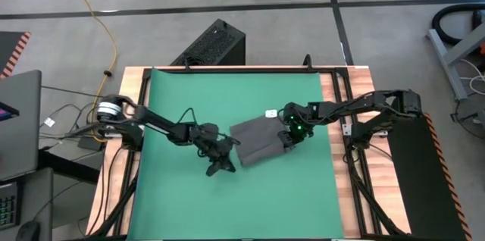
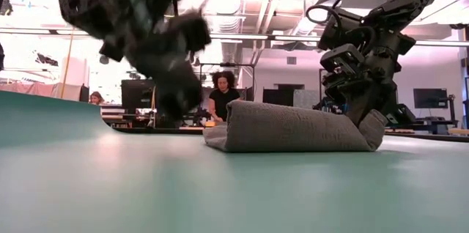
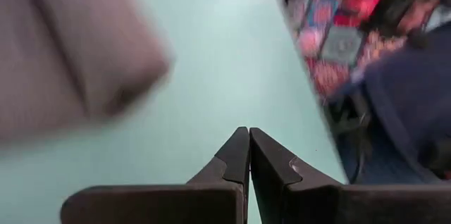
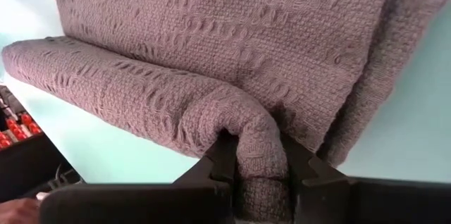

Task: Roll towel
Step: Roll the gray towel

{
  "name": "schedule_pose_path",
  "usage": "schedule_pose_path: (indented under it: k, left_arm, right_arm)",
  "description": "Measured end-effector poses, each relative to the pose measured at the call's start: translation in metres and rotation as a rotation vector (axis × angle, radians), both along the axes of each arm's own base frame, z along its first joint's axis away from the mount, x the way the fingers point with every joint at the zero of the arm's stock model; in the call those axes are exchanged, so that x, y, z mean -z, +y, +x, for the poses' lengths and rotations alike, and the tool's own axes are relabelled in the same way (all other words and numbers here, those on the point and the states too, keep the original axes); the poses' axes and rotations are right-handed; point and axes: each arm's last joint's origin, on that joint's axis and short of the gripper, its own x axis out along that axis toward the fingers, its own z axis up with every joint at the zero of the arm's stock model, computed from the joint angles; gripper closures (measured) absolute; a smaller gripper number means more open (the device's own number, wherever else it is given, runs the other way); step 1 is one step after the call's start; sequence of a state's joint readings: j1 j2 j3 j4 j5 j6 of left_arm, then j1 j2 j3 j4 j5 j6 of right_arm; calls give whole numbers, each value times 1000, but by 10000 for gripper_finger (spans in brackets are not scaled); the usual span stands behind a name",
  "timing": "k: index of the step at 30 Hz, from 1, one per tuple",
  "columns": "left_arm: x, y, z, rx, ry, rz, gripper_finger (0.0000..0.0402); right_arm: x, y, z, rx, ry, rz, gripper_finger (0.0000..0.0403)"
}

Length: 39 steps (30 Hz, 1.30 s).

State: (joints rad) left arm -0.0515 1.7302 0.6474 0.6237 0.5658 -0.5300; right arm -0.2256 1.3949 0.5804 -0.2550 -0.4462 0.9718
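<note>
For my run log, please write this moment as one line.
towel: partly rolled on green mat | right claw: shut on towel's rolled edge | left claw: shut, empty, beside towel

High view: straight down over the whole tabletop (image 1: pixel 341 104) and both arms. Low view: at surface height, level across the mat (image 2: pixel 220 189) into the room. Wrist views: close, along each arm's own fingers. All four views share the towel (image 1: pixel 258 140) near the tabletop's centre.
</note>
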Motion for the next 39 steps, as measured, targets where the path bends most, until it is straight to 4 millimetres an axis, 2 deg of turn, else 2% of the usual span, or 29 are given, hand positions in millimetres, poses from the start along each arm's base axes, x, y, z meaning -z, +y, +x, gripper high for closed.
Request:
schedule_pose_path:
  k: [3,6,9,13,22,27,30,39]
  left_arm:
    - [-26,1,1,-87,-138,110,401]
    - [-45,-3,7,-94,-211,290,401]
    - [-58,-14,18,-24,-176,492,401]
    - [-65,-23,37,69,-120,764,402]
    - [-79,-32,84,139,-139,869,402]
    - [-63,-37,98,244,-49,888,401]
    - [-54,-35,103,243,-23,897,401]
    - [-40,-11,102,156,96,896,401]
  right_arm:
    - [0,0,0,0,0,0,336]
    - [0,0,0,0,0,-2,336]
    - [0,0,0,-8,-3,-9,336]
    - [0,0,0,-21,-7,-18,336]
    - [0,0,0,-43,-19,-44,336]
    - [0,0,1,-53,-25,-51,336]
    - [0,0,0,-58,-25,-60,336]
    - [0,1,0,-63,-24,-69,336]
